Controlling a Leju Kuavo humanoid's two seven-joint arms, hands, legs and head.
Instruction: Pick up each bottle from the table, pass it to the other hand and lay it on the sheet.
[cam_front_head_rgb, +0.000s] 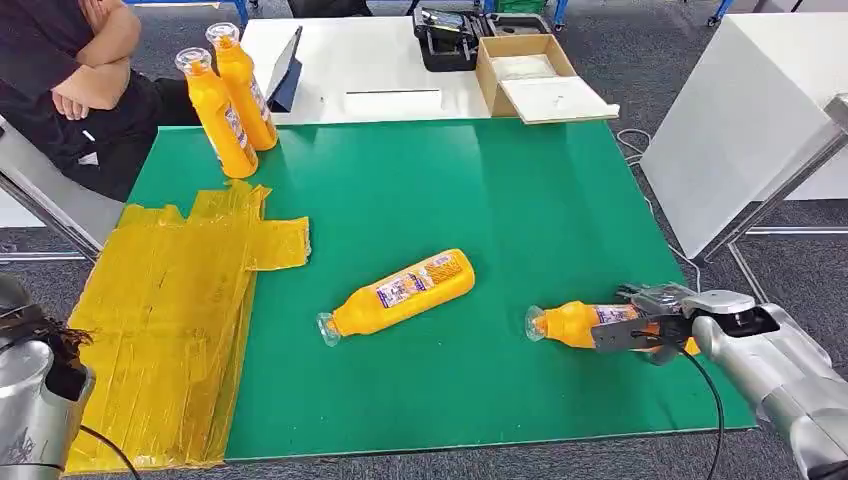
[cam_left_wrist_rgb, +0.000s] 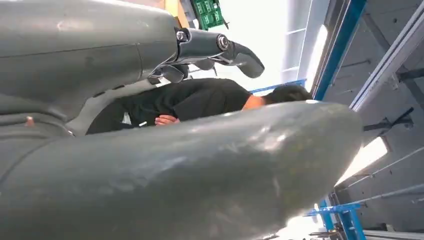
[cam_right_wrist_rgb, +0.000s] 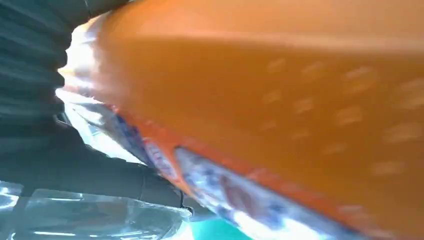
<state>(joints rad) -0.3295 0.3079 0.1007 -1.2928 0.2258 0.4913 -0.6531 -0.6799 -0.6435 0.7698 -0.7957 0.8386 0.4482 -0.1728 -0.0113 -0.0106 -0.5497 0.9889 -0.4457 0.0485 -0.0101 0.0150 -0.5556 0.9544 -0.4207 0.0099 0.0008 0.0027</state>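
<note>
A green mat (cam_front_head_rgb: 480, 200) covers the table, with the yellow sheet (cam_front_head_rgb: 170, 320) lying over its left part. My right hand (cam_front_head_rgb: 648, 330) is open around an orange bottle (cam_front_head_rgb: 572, 323) lying on its side near the mat's front right, cap end pointing left. Up close, this bottle (cam_right_wrist_rgb: 280, 100) presses against the dark fingers (cam_right_wrist_rgb: 75, 165). A second orange bottle (cam_front_head_rgb: 405, 291) lies in the middle of the mat. Two more bottles (cam_front_head_rgb: 222, 115) stand upright at the back left. My left hand (cam_left_wrist_rgb: 90, 65) holds nothing, its fingers (cam_left_wrist_rgb: 220, 50) apart from the thumb (cam_left_wrist_rgb: 175, 170).
A person (cam_front_head_rgb: 70, 80) with crossed arms sits at the back left, close to the upright bottles. Behind the mat a white table (cam_front_head_rgb: 380, 70) carries a cardboard box (cam_front_head_rgb: 530, 75) and a dark case (cam_front_head_rgb: 450, 40). A white cabinet (cam_front_head_rgb: 740, 110) stands to the right.
</note>
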